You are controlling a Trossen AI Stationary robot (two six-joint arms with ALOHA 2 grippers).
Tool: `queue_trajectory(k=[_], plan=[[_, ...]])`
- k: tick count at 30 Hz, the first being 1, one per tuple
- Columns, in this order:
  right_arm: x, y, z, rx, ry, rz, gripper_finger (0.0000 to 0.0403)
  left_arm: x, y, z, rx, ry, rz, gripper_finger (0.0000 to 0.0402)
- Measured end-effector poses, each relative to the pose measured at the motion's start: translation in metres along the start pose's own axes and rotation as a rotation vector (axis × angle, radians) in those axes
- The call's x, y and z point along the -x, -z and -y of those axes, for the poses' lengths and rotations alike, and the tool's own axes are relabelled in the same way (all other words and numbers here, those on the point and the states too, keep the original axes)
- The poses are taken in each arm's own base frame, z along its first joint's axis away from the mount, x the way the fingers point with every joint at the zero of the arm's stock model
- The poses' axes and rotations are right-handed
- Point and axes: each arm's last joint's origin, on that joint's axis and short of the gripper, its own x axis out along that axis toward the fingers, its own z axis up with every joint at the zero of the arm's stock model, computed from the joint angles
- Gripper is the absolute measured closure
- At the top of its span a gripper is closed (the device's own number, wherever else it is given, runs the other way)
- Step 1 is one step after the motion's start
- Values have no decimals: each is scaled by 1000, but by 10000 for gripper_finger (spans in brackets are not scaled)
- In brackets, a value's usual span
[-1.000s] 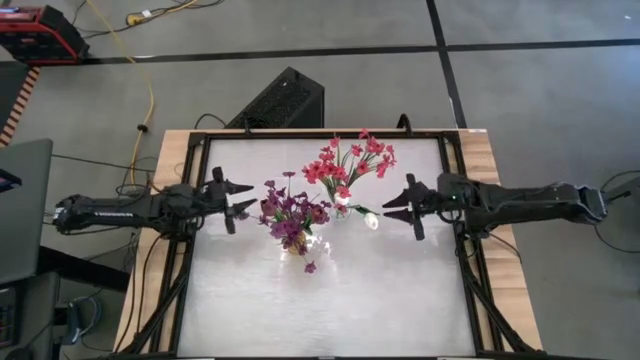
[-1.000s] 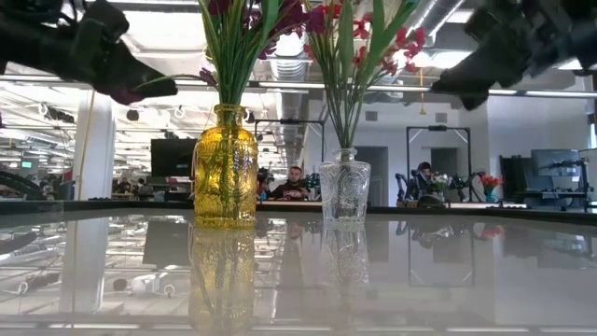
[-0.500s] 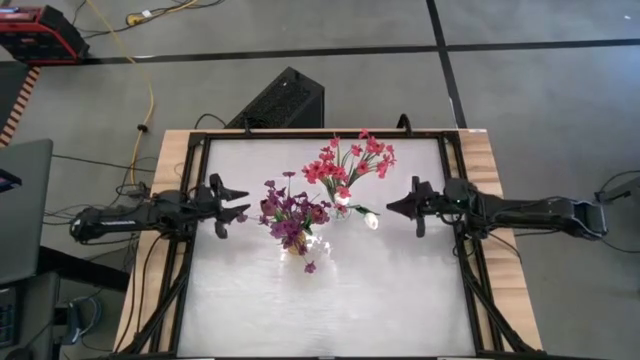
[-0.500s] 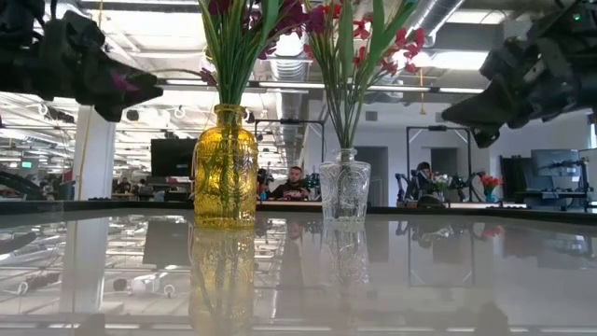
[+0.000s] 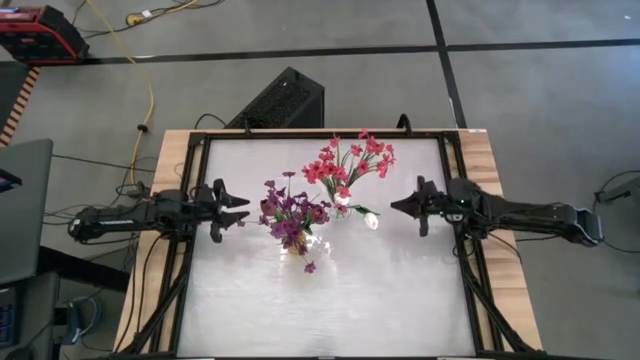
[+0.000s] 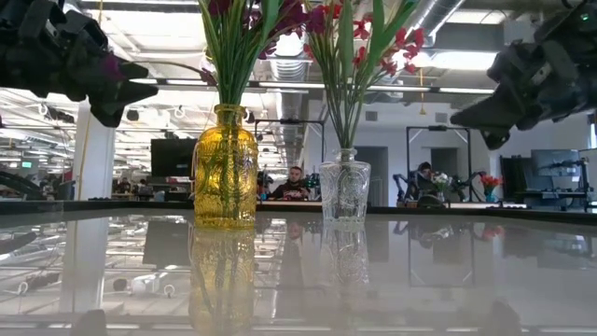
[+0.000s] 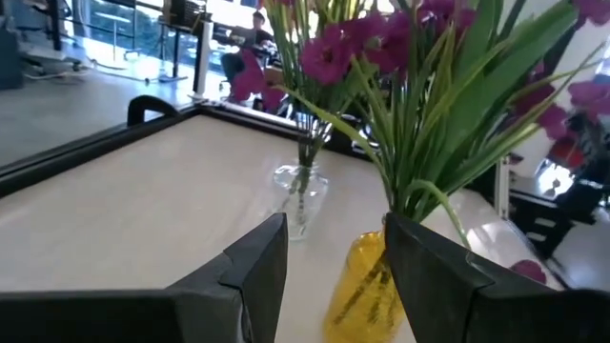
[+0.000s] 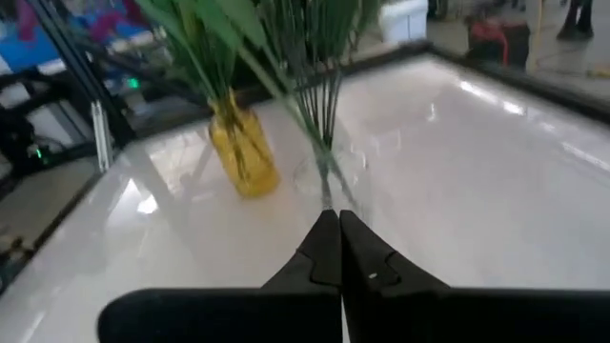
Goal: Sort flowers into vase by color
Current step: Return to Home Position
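Evidently the sorting is done: on the table point(image 5: 330, 300), purple flowers point(image 5: 290, 215) stand in the yellow vase point(image 6: 225, 168) and red-pink flowers point(image 5: 350, 160) in the clear vase point(image 6: 345, 189) beside it. The left gripper point(image 5: 245, 209), fingers parted and empty, hangs by the table's left edge; the right gripper point(image 5: 395, 207), fingers pressed together, hangs opposite. Next, both arms need only retreat home.

The left gripper point(image 5: 244, 208) eases back toward its own side, fingers spread. The right gripper point(image 5: 395, 207) retreats too, sinking lower, its fingers now pressed together.
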Motion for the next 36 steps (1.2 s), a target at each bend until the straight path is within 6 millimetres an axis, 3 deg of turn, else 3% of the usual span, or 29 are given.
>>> queue_trajectory(k=[5, 10, 15, 22, 30, 36], plan=[[5, 9, 4, -20, 113, -58, 379, 0, -2, 0, 17, -4, 20, 235], [9, 17, 10, -10, 250, 2, 378, 0, -2, -1, 22, -42, 29, 235], [10, 17, 9, -8, 235, 7, 372, 0, -2, -1, 13, -42, 28, 235], [9, 18, 9, -8, 236, 1, 360, 0, -1, -2, -130, -78, 19, 235], [9, 19, 9, -8, 235, -4, 359, 1, 2, -8, -166, -255, -14, 235], [9, 19, 9, -9, 235, -5, 359, 1, 3, -8, -130, -260, -34, 235]])
